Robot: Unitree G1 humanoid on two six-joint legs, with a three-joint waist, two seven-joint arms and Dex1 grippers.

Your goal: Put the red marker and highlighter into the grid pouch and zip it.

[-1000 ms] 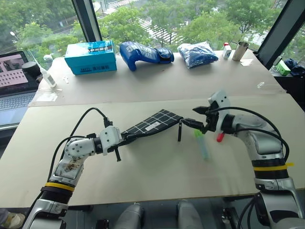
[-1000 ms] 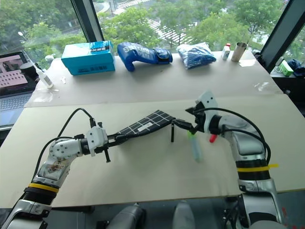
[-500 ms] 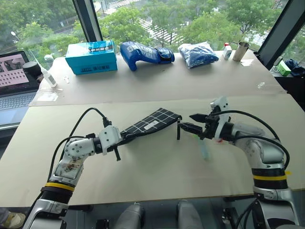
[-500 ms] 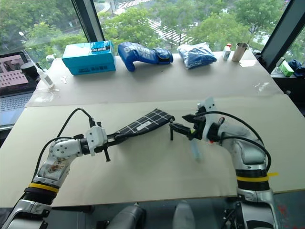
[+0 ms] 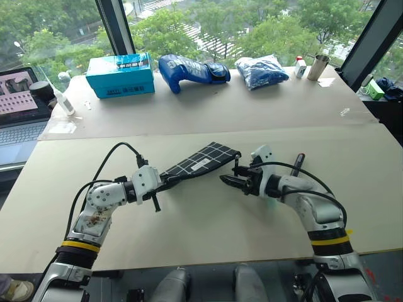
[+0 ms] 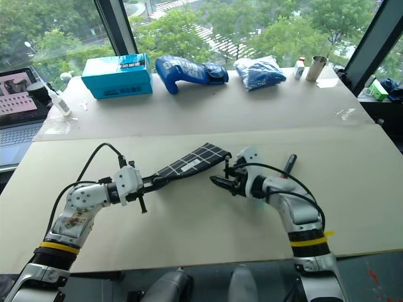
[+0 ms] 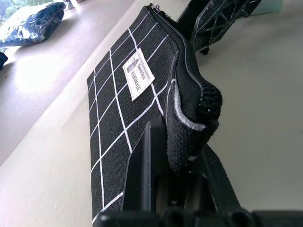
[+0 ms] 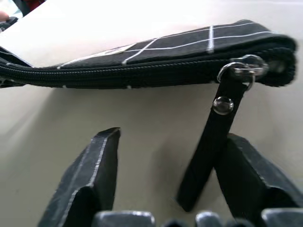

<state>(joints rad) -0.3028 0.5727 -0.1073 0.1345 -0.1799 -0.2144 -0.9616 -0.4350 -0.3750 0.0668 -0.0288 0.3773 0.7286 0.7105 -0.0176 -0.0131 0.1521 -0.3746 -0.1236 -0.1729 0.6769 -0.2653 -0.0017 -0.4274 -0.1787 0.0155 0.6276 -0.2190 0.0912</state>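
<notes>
Pouch held off the worktop (image 5: 189, 245): the left pincer (image 7: 177, 156) is clamped on one end of the grid pouch (image 5: 200, 163), which slants up and away from it. The right pincer (image 5: 230, 181), jaws apart, sits just below the pouch's far end, its zipper pull (image 8: 215, 137) hanging against one finger (image 8: 251, 184). The red marker (image 5: 297, 163) lies behind that pincer's arm; the highlighter (image 5: 269, 195) peeks out beneath its wrist.

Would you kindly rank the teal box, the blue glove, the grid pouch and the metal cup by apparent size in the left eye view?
1. teal box and blue glove: about alike, unranked.
2. grid pouch: nearer the camera and seen at a slant, so its rank is unsure.
3. metal cup: clearly smallest.
</notes>
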